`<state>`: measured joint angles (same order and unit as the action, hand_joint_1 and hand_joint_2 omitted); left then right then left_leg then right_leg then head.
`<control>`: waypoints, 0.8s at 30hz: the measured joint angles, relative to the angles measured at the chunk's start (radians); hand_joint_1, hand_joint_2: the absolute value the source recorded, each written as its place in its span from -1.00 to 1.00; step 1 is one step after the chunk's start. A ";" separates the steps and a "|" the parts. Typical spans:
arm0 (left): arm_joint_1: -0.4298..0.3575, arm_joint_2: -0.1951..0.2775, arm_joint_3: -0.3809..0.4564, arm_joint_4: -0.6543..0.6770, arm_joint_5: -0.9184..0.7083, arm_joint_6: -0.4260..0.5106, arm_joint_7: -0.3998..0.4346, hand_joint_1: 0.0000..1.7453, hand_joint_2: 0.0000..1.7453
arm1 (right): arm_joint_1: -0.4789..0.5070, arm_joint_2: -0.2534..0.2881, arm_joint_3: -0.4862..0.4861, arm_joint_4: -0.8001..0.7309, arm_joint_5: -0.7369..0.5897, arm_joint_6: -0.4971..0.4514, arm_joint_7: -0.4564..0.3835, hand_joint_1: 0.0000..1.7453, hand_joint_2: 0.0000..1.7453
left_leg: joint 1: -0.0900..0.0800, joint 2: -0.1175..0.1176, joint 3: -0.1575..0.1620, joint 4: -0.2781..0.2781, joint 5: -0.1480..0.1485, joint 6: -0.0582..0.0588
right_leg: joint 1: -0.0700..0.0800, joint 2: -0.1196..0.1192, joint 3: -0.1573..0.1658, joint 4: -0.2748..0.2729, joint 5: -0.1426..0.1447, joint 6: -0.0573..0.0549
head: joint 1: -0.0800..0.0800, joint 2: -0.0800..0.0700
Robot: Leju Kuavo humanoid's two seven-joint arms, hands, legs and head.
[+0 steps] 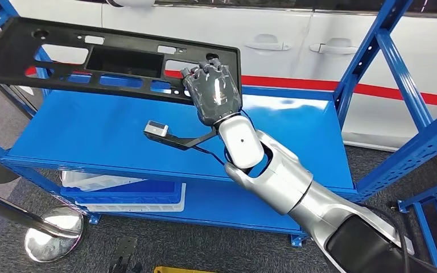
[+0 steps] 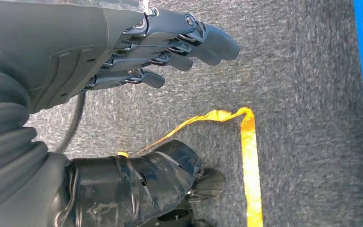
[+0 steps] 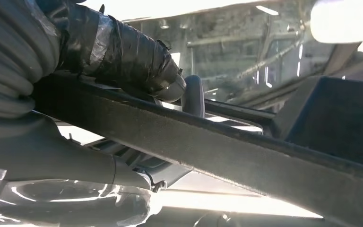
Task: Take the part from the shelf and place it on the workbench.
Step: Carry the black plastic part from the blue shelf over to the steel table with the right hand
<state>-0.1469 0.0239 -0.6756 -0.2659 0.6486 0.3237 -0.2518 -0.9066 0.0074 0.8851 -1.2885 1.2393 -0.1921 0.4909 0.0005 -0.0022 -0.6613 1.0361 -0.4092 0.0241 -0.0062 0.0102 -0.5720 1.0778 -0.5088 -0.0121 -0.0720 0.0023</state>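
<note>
My right hand point(image 1: 213, 91) grips the right end of the long black plastic panel point(image 1: 108, 57), above the blue metal shelf point(image 1: 91, 136); my left hand point(image 2: 123, 52) holds nothing, fingers straight.

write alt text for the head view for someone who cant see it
The robot's right hand grips the right end of a long black plastic part, holding it tilted above a blue metal shelf. White and blue trays sit on the lower level, and a white car stands behind.
</note>
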 joint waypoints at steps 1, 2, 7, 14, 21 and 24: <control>0.000 0.000 0.000 0.000 0.000 0.000 0.000 -1.00 1.00 | 0.001 -0.001 -0.006 -0.012 0.001 -0.001 0.000 1.00 1.00 | -0.001 -0.001 -0.004 0.001 0.004 -0.006 | 0.003 0.001 0.003 -0.011 0.000 -0.002 | 0.000 0.000; 0.001 0.000 0.000 0.000 0.000 0.001 0.000 -1.00 1.00 | 0.002 -0.003 -0.013 -0.024 0.002 -0.002 0.000 1.00 1.00 | 0.000 -0.001 -0.005 0.001 0.010 -0.014 | 0.004 0.001 -0.001 -0.011 0.008 -0.006 | 0.000 0.000; 0.005 0.001 0.000 0.002 -0.001 0.006 0.002 -1.00 1.00 | 0.004 -0.012 -0.035 -0.066 0.004 0.000 0.003 1.00 1.00 | 0.008 -0.002 -0.055 0.126 -0.106 -0.043 | -0.002 -0.004 -0.032 -0.027 0.048 -0.036 | -0.002 0.000; 0.003 0.000 0.000 0.002 -0.005 0.018 0.011 -1.00 1.00 | 0.013 -0.024 -0.050 -0.106 -0.005 0.000 0.011 1.00 1.00 | 0.008 -0.002 0.079 0.081 -0.107 -0.036 | 0.007 -0.005 -0.098 -0.021 0.098 -0.034 | -0.002 0.000; 0.001 0.000 0.000 0.002 -0.010 0.019 0.011 -1.00 1.00 | 0.019 -0.036 -0.059 -0.124 -0.022 0.000 0.011 1.00 1.00 | -0.002 0.003 0.123 -0.066 -0.052 0.007 | -0.002 -0.005 -0.129 0.007 0.070 -0.002 | -0.001 0.000; 0.000 0.001 0.000 0.002 -0.009 0.020 0.008 -1.00 1.00 | 0.024 -0.041 -0.059 -0.125 -0.036 0.000 0.011 1.00 1.00 | -0.001 0.005 0.086 -0.064 -0.024 0.016 | -0.006 -0.006 -0.171 0.185 -0.057 0.007 | 0.000 0.000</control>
<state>-0.1465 0.0248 -0.6752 -0.2636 0.6395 0.3435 -0.2435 -0.8829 -0.0336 0.8259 -1.4131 1.2031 -0.1921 0.5016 -0.0004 0.0033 -0.5749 0.9719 -0.4329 0.0402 -0.0118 0.0046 -0.7429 1.2627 -0.5655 -0.0052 -0.0717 0.0023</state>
